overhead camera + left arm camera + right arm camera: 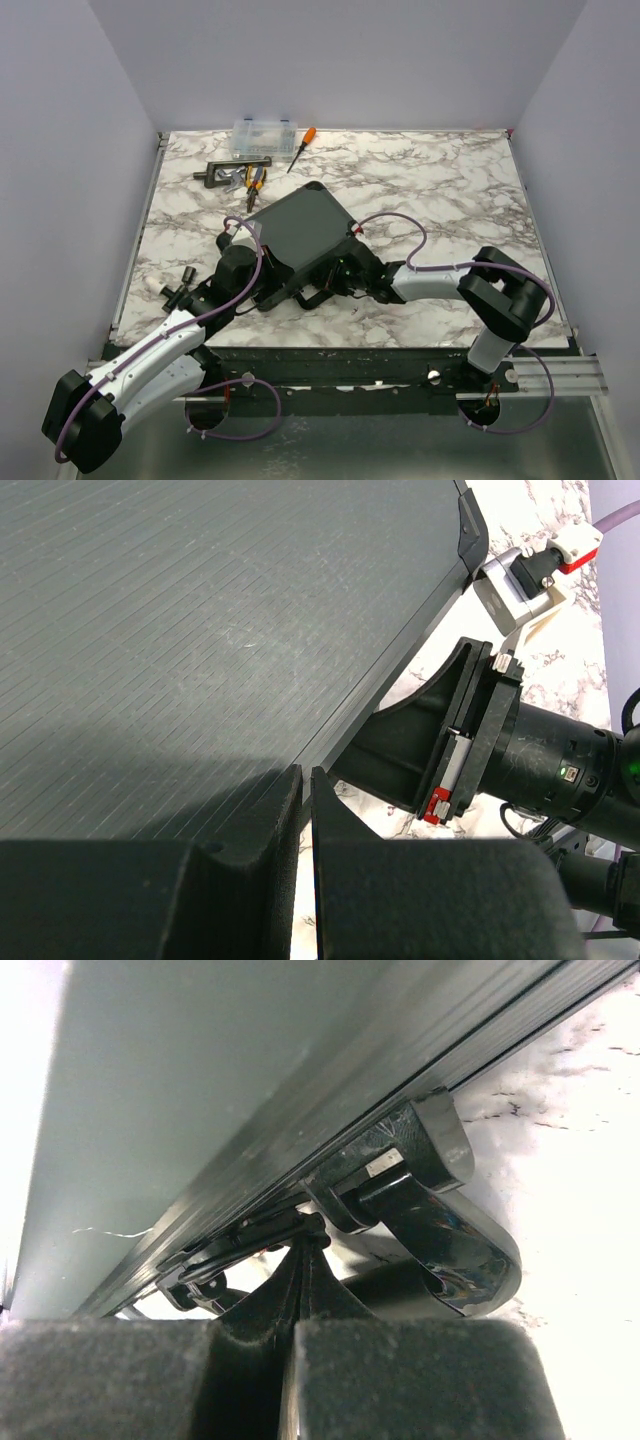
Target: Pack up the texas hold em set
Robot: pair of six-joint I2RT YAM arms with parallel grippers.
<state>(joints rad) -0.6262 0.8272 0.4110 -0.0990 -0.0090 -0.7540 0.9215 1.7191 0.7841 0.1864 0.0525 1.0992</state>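
Briefcase [300, 230] of the hold em set lay flat w/ lid down, mid-table [450, 180], just beyond both arms; contents not visible, so couldn't tell what was packed inside. Right gripper [305, 1245] was clenched, tips pressed together right at the wire latch [245, 1240] on the case's front edge, beside the glossy handle [455, 1240]; couldn't tell if anything was actually pinched. Left gripper [305, 780] was nearly closed w/ nothing between the fingers, sitting at the lid's edge near a corner. Risks, as I judged them: closed tips could slip off the thin latch since there's little to bear on; a sideways push could skid the case on the smooth marble b/c the left gripper only rested at the edge, not gripping; a latch left half-caught would let the lid spring open on lifting. Both wrists also sat close together, so a careless swing could knock one into the other. Case sat diagonal to the table edges, one corner aimed at the far side; long axis approx near-left to far-right, handle side facing near-right toward the right arm.
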